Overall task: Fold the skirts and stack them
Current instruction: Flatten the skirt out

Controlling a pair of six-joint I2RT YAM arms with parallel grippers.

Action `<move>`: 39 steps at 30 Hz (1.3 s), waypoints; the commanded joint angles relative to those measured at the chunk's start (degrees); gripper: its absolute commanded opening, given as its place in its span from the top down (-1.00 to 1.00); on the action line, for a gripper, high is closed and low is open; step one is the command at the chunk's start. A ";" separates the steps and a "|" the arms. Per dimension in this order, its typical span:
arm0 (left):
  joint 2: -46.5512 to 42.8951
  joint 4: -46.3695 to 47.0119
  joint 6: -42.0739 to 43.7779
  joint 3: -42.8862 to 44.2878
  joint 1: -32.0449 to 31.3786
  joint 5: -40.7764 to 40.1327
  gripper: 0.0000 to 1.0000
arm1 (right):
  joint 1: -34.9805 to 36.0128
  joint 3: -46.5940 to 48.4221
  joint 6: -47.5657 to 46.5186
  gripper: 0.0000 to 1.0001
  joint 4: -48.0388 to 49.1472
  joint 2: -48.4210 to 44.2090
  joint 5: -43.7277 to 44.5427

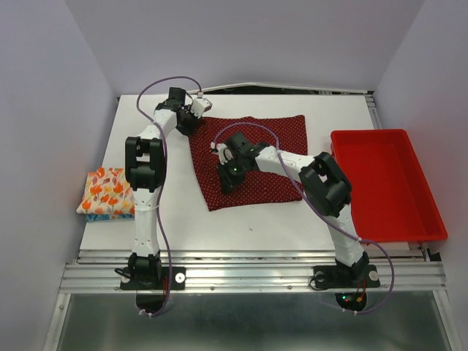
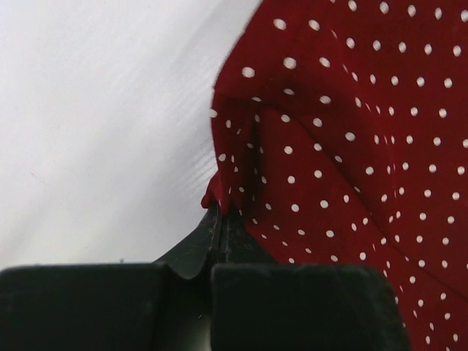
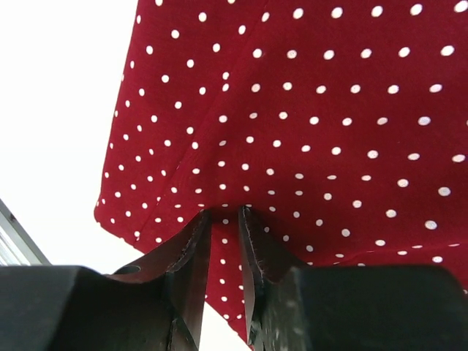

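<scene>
Left jaws are pressed together on the dotted skirt, its bunched hem corner pinched between the black fingertips (image 2: 208, 238). Right jaws stand with a narrow gap between them, both fingertips (image 3: 196, 232) down on the same cloth. Whether any cloth is caught in that gap I cannot tell.

Under both pairs of jaws lies the white surface (image 1: 292, 219), bare on the near side of them and out to the right. A red tray (image 1: 380, 183) sits to the right of the right jaws, well apart from them, at the right edge of the surface.

The dark red skirt with white dots (image 1: 270, 139) is spread flat between the two pairs of jaws and beyond them to the right. Its far left corner is at the left jaws, and the right jaws are planted on its left half, nearer to the arm bases. In the left wrist view the skirt (image 2: 351, 146) rises in small pleats just above the pinch. In the right wrist view the skirt (image 3: 329, 110) fills most of the frame, with one corner showing to the left of the jaws.

Left of the left jaws and closer to the bases, at the left edge of the surface, lies the cream skirt with orange flowers (image 1: 108, 189), folded. It rests on top of the blue skirt (image 1: 110, 216), of which only a thin strip shows.
</scene>
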 commanded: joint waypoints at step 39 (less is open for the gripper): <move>-21.33 -8.48 46.62 -12.83 14.17 13.02 0.32 | -3.56 -13.53 -16.16 0.14 -16.94 -6.26 -5.50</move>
